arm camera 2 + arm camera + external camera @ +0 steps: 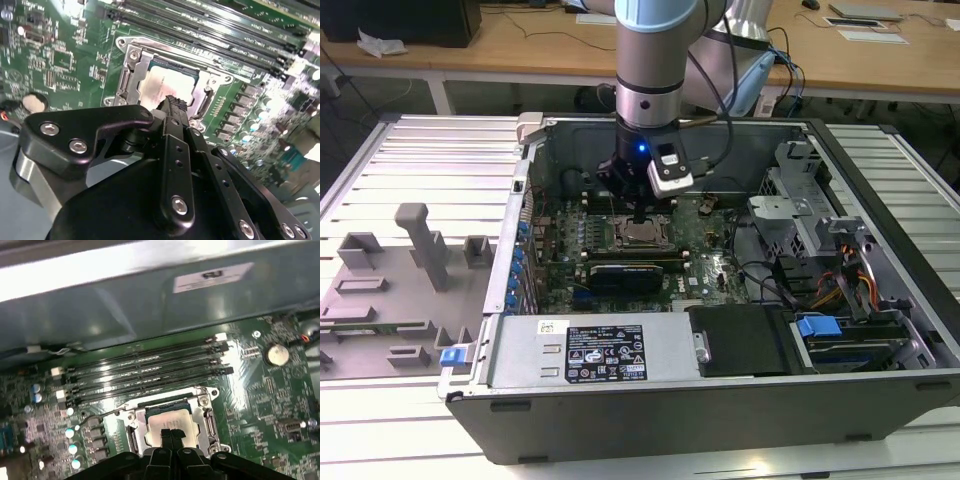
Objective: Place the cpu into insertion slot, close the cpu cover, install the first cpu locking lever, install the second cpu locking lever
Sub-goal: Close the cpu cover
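Cpu: I see the cpu (165, 82) seated flat in its socket on the motherboard (260, 390), silvery-tan face up, near the middle of the open case (880, 300).
Cpu cover: the cpu cover (206, 416) lies flat around the chip, and the chip's face shows through the window.
Pincer: the gripper (168, 434) has its fingers drawn together with no gap I can make out and nothing held. The tips sit right over the chip's face (touching or just clear, I cannot tell from here).
Lever: a thin wire lever (97, 414) juts out from one corner of the socket. I cannot tell whether it is latched.
Beside the socket: the memory slots (150, 372) run alongside it, and a coin cell (276, 354) sits farther off on the board.
Exterior view, clock face centred on the socket: a long black card (630, 270) lies just beside it at 6 o'clock, with a labelled metal box (610, 352) beyond. The drive cage (800, 200) is at 3 o'clock.
Arm: the arm (655, 60) drops in from 12 o'clock.
Outside the case: a grey fixture tray (390, 290) sits at 9 o'clock on the slatted table (420, 150).
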`<state>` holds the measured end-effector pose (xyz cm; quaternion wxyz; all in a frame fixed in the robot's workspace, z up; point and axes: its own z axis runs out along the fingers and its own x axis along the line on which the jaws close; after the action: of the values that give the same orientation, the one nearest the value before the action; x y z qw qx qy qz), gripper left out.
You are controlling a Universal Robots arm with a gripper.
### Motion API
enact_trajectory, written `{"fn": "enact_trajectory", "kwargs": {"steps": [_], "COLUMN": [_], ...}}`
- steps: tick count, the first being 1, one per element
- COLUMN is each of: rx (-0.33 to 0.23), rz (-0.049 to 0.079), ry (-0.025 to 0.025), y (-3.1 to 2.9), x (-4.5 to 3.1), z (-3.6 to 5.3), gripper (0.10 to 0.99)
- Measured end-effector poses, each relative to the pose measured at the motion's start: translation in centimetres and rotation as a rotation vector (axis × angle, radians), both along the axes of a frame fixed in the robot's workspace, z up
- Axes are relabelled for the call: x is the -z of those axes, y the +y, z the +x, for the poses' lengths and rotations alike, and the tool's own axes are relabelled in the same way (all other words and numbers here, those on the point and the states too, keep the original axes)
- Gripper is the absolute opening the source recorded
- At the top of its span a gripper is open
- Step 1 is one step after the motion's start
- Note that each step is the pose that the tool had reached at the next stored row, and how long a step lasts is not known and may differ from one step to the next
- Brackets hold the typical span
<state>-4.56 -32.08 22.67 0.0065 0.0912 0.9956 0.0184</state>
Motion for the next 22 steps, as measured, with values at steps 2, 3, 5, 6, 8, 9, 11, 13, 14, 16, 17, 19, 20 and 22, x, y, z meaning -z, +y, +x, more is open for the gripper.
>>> {"fn": "enact_trajectory", "kwargs": {"steps": [2,3,5,6,8,9,11,13,14,16,17,19,20,22], "rx": [-0.039,-0.055,-0.072,-0.078,-0.093,-0.101,-0.104,-0.104,-0.104,-0.104,-0.104,-0.104,-0.104,-0.106], "rz": [0.002,0.003,0.003,0.002,0.002,0.002,0.001,0.000,-0.001,-0.003,-0.003,-0.004,-0.004,-0.004], "ry": [-0.0005,-0.0014,-0.0135,-0.0238,-0.0452,-0.0464,-0.0461,-0.0463,-0.0461,-0.0461,-0.0462,-0.0461,-0.0442,-0.0129], "y": [0.00,0.00,0.00,0.00,0.00,0.00,0.00,0.00,0.00,0.00,0.00,0.00,0.00,0.00], "x": [0.00,0.00,0.00,0.01,0.03,0.03,-0.03,-0.40,-0.66,-1.17,-1.22,-1.23,-1.22,-1.18], "z": [0.00,0.00,0.00,0.00,0.00,0.01,0.00,0.00,0.00,0.00,0.00,0.00,0.00,0.00], "gripper": [0.106,0.106,0.106,0.106,0.106,0.106,0.106,0.106,0.106,0.106,0.106,0.106,0.106,0.106]}}
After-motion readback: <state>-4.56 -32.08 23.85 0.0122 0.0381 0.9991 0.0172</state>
